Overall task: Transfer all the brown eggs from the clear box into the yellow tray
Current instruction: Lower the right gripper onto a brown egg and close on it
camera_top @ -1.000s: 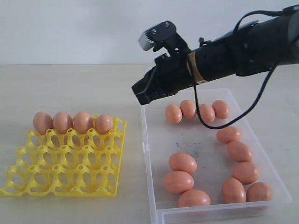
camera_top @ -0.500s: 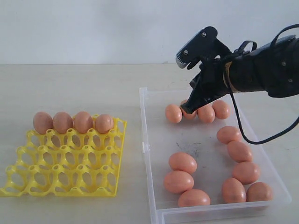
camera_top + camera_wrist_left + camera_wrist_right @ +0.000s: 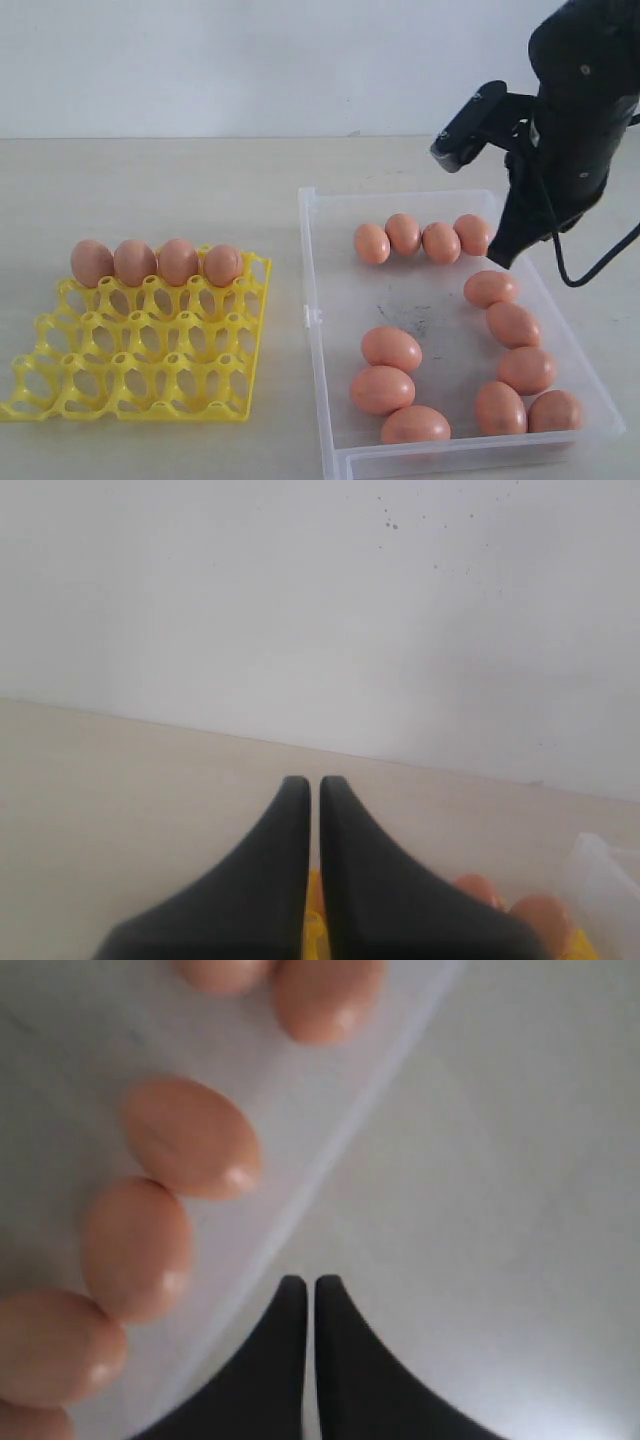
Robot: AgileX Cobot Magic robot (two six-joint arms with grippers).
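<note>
Twelve eggs (image 3: 391,348) lie in the box (image 3: 312,316), and four more sit in the tray (image 3: 150,385) beside it. They look light, smooth and brittle, so pinch gently across the middle; touching neighbours crowd the fingers. The right gripper (image 3: 500,258) hangs at the box's far wall with its jaws pressed together, and the left gripper (image 3: 303,782) is closed too.

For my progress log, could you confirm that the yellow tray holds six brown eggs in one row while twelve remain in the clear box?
Not quite: the exterior view shows four brown eggs, not six, in one row of the yellow tray; twelve do remain in the clear box.
</note>
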